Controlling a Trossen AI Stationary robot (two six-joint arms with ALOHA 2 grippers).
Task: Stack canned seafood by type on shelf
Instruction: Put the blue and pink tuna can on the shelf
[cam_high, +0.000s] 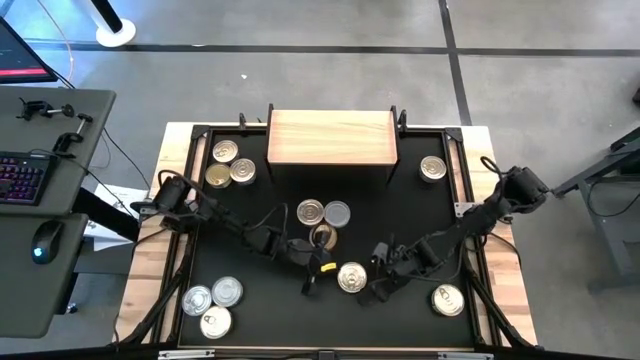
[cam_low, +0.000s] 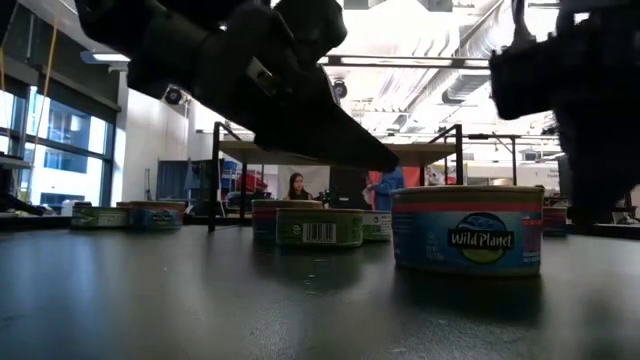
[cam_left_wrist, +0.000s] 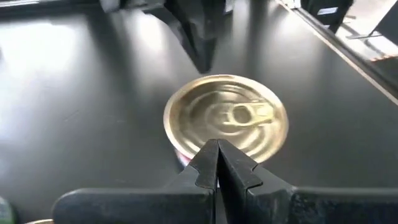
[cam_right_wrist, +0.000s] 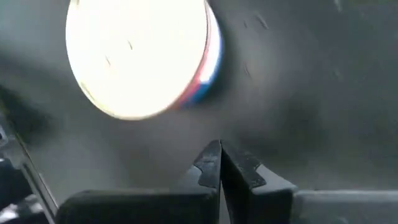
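Pincers: left pincer (cam_left_wrist: 217, 163) pressed together, empty, poised beside gold-topped tin (cam_high: 351, 277), likely lining up | right pincer (cam_right_wrist: 219, 163) likewise together, flanking it | shelf (cam_high: 330, 137) bare, well beyond the tin.

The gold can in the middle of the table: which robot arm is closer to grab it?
Either could: the can sits between both grippers. Left gripper faces it squarely, jaws shut; right gripper is beside it, also shut.

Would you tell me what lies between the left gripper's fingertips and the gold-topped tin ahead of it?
Nothing: in the left wrist view, the shut left gripper hovers directly over the gold-topped tin's near edge.
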